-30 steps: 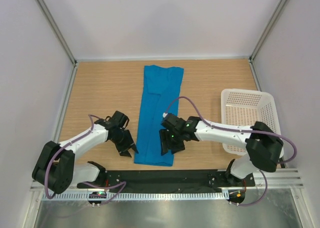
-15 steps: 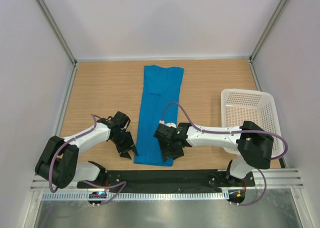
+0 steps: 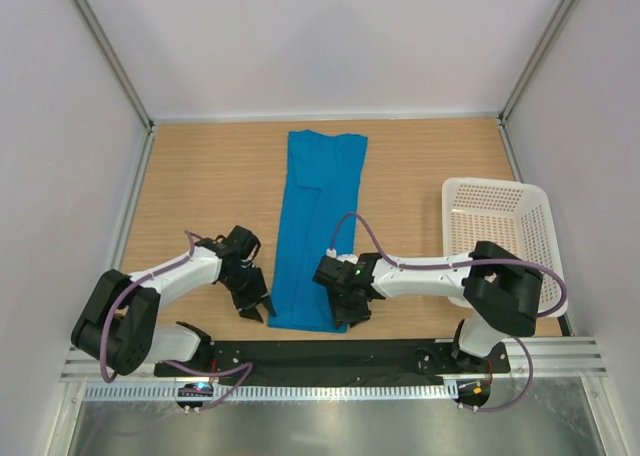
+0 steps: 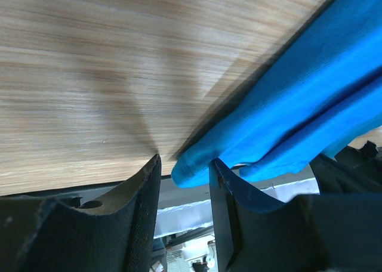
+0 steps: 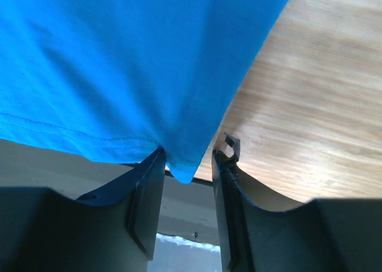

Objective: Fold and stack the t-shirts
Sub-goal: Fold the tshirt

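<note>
One bright blue t-shirt (image 3: 318,226) lies on the wooden table, folded lengthwise into a long strip running from far to near. My left gripper (image 3: 258,309) is low at the strip's near left corner. In the left wrist view that corner (image 4: 194,167) sits between the jaws of the left gripper (image 4: 185,182), touching the right finger, with a gap on the left. My right gripper (image 3: 345,316) is at the near right corner. In the right wrist view the cloth's tip (image 5: 182,167) hangs between the jaws of the right gripper (image 5: 188,170), which stand apart and do not pinch it.
A white plastic lattice basket (image 3: 497,183) stands at the right side of the table, next to the right arm. A black strip and metal rail (image 3: 330,361) run along the near edge just nearer than both grippers. Bare wood (image 3: 210,186) lies left of the shirt.
The right gripper has moved nearer, onto the shirt's near right corner, and its jaws have narrowed. The left gripper shifted slightly nearer at the left corner.
</note>
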`<state>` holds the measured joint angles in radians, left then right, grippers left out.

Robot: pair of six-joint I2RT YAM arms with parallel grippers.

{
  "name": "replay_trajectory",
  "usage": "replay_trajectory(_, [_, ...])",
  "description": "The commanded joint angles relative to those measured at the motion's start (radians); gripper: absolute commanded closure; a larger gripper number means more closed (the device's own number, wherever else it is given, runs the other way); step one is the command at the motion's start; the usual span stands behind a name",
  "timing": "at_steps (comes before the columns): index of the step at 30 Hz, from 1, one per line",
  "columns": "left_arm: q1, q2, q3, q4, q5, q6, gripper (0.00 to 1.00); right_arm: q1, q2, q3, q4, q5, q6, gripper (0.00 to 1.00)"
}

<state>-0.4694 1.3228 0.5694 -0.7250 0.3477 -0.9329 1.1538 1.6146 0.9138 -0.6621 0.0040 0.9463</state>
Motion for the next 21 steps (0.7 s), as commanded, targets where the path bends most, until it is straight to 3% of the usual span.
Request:
replay_trajectory(1, [-0.003, -0.005, -0.008, 0.013, 0.034, 0.022, 0.61, 0.001, -0.019, -0.023, 0.055, -0.024, 0.039, 0.56])
replay_trajectory(4, [-0.003, 0.006, -0.009, 0.024, 0.037, 0.020, 0.67, 0.001, -0.028, -0.038, 0.062, -0.016, 0.048, 0.61])
replay_trajectory(8, [-0.003, 0.026, -0.003, 0.035, 0.036, 0.022, 0.85, 0.000, -0.056, -0.038, 0.032, -0.009, 0.046, 0.85])
replay_trajectory(10, [-0.003, 0.033, -0.003, 0.036, 0.025, 0.020, 0.90, 0.000, -0.081, -0.044, 0.012, 0.026, 0.051, 0.90])
replay_trajectory(12, [-0.003, 0.038, -0.005, 0.036, 0.013, 0.023, 1.00, 0.000, -0.102, -0.056, 0.002, 0.033, 0.055, 0.91])
replay_trajectory(15, [-0.005, 0.046, -0.011, 0.036, -0.001, 0.026, 1.00, 0.000, -0.171, -0.114, 0.012, 0.053, 0.071, 0.91])
replay_trajectory(21, [-0.005, 0.044, -0.012, 0.030, -0.015, 0.022, 1.00, 0.001, -0.373, -0.376, 0.209, 0.027, 0.152, 0.89])
